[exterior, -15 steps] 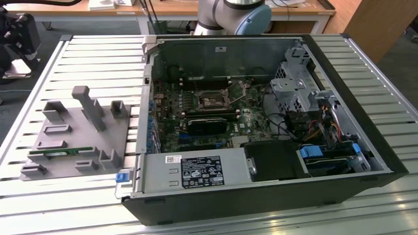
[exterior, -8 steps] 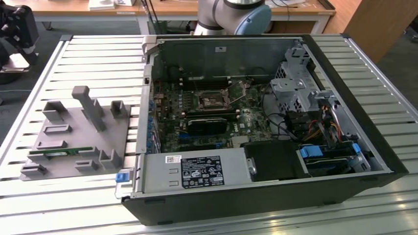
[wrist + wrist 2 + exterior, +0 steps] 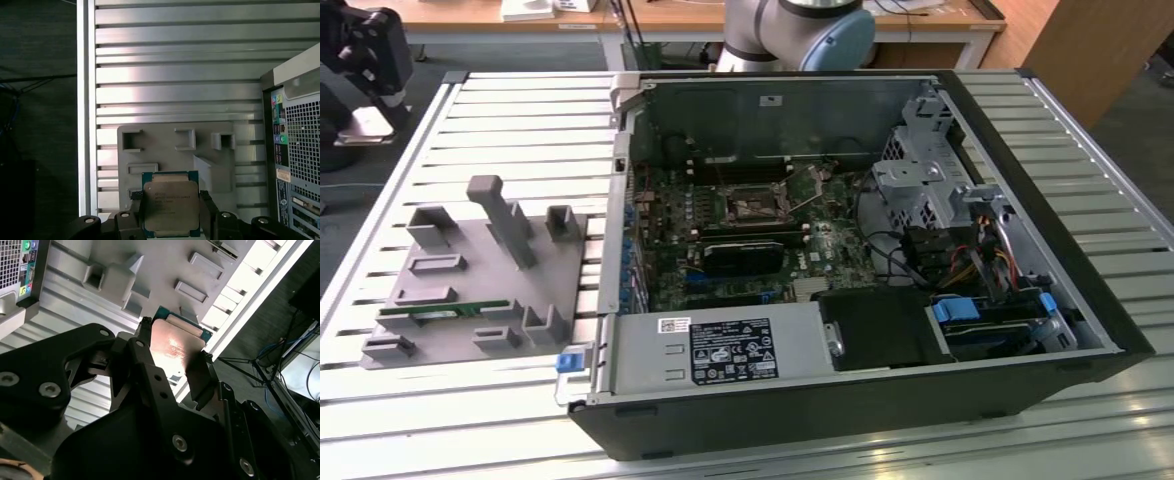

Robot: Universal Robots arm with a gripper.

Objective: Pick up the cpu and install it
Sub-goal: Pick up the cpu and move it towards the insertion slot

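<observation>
In both wrist views my gripper (image 3: 170,200) (image 3: 176,339) is shut on the cpu (image 3: 170,207) (image 3: 176,345), a flat square chip with a shiny metal top and a thin green edge. One black finger (image 3: 207,212) presses on each of two opposite sides. The chip hangs well above the grey holder block (image 3: 175,147) (image 3: 150,270) on the slatted table. In the exterior view the motherboard's square socket frame (image 3: 758,207) sits in the middle of the open computer case (image 3: 854,420).
The grey holder block (image 3: 467,290) lies at the exterior view's left of the case and carries a green memory stick (image 3: 447,311). The case's rear panel (image 3: 300,150) stands close beside the holder. The arm's base (image 3: 794,30) rises behind the case. The slatted table's edge (image 3: 85,100) borders dark floor.
</observation>
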